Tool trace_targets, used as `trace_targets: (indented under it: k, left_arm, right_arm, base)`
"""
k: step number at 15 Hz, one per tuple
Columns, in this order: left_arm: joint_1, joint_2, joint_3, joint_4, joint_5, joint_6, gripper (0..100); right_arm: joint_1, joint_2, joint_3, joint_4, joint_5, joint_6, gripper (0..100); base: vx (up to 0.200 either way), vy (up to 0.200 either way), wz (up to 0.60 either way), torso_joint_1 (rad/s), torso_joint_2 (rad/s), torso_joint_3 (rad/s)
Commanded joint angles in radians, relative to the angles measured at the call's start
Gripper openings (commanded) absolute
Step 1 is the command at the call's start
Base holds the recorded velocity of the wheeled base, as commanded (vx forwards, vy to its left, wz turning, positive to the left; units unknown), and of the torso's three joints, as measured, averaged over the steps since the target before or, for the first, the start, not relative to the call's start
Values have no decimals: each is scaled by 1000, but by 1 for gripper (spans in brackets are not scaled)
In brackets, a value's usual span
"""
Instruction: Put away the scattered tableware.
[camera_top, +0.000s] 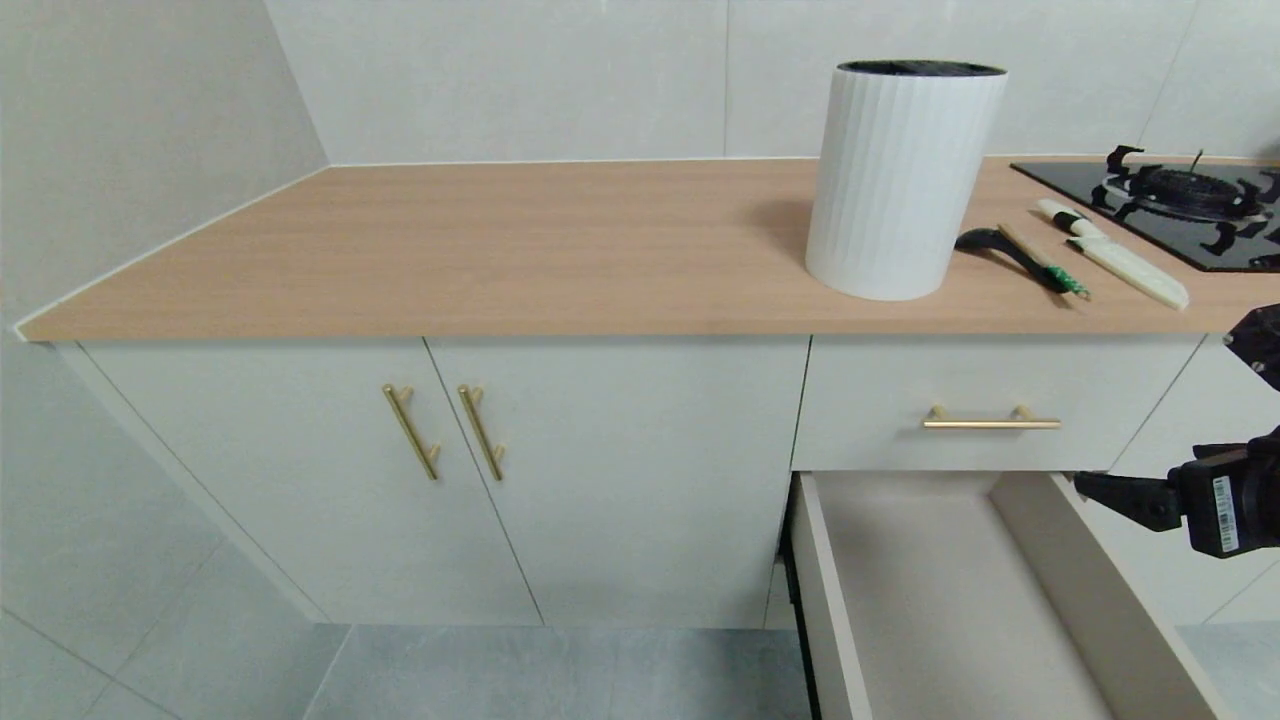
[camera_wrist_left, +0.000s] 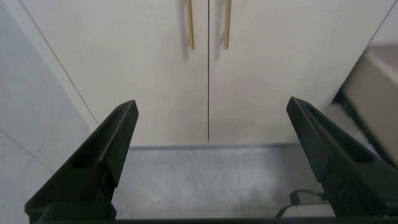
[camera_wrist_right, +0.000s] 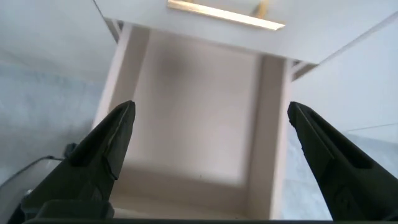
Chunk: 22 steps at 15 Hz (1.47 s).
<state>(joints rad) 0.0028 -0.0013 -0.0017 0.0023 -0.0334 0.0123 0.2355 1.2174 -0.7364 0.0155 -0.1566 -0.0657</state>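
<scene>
On the wooden counter (camera_top: 500, 250), to the right of a tall white ribbed holder (camera_top: 905, 180), lie a black spoon (camera_top: 1000, 248), chopsticks (camera_top: 1045, 262) with a green end and a white knife (camera_top: 1115, 255). Below them the lower drawer (camera_top: 950, 590) is pulled out, and its inside is bare. My right gripper (camera_top: 1115, 495) hangs at the drawer's right side, open and holding nothing; in the right wrist view this gripper (camera_wrist_right: 208, 155) looks down into the drawer (camera_wrist_right: 199, 124). My left gripper (camera_wrist_left: 211, 155) is open and holding nothing, low in front of the double cabinet doors (camera_wrist_left: 208, 81).
A black gas hob (camera_top: 1180, 205) sits at the counter's far right, behind the knife. The upper drawer (camera_top: 990, 400) with its gold handle is closed. Two gold handles (camera_top: 445, 430) mark the closed cabinet doors on the left. Walls bound the counter at the back and left.
</scene>
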Motion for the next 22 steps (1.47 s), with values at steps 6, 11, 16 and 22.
trace_targets:
  k: [6, 11, 16, 22]
  left_arm:
    - [0, 1, 0, 1, 0, 0, 100]
    - [0, 1, 0, 1, 0, 0, 100]
    - [0, 1, 0, 1, 0, 0, 100]
    - [0, 1, 0, 1, 0, 0, 100]
  right_arm:
    - [-48, 10, -11, -149, 37, -11, 100]
    - [-113, 165, -405, 101, 54, 98, 100]
    - [-136, 372, -626, 208, -14, 173, 100]
    - [-159, 465, -647, 144, -17, 173, 100]
  base:
    - [0, 0, 0, 184, -234, -126]
    - [0, 0, 0, 0, 0, 0]
    - [0, 0, 0, 0, 0, 0]
    - [0, 0, 0, 0, 0, 0]
